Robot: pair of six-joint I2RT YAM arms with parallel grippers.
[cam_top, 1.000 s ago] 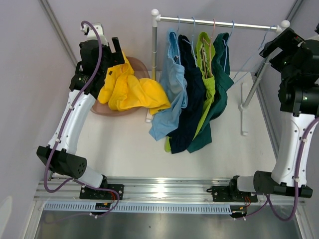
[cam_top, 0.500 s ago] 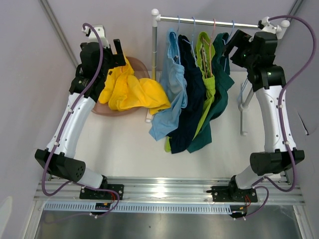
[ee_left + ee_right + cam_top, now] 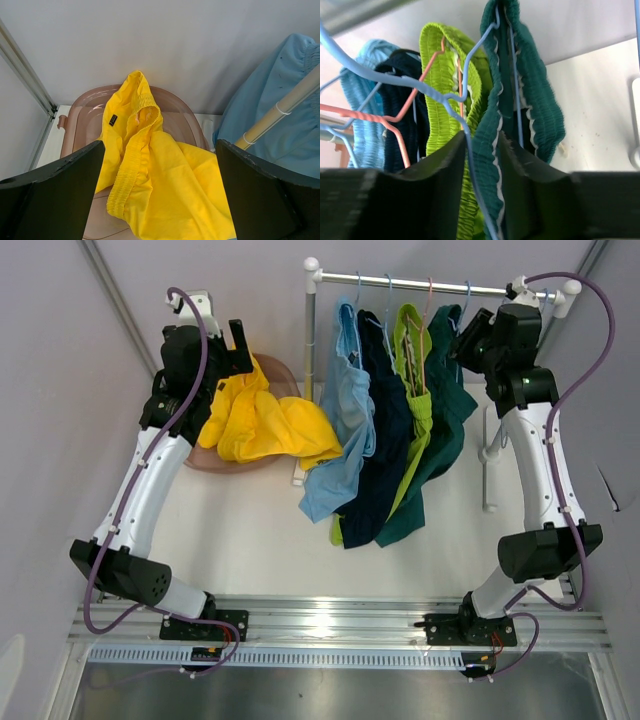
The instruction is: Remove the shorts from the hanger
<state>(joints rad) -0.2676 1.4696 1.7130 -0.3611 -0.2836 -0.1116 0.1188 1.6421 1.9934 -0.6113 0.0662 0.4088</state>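
right gripper (image 3: 482,152) straddles the dark teal cloth shorts (image 3: 540,110) and a light-blue wire hanger (image 3: 390,80), clamped or not i cannot tell, so pulling could unhook both; left gripper (image 3: 160,150) gapes wide.

The yellow shorts (image 3: 170,190) at the centre of the left wrist view are smooth matt cloth with a puckered elastic waistband. Beneath them, the basin (image 3: 85,107) is glossy, see-through pinkish plastic. In the right wrist view, the dark teal shorts (image 3: 540,100) and lime green shorts (image 3: 440,75) have ribbed, gathered waistbands, and the hangers (image 3: 442,94) are thin wire with a smooth coloured coating. In the top view, the rack bar (image 3: 430,285) along the upper edge is shiny metal and the table (image 3: 250,540) is matt white.
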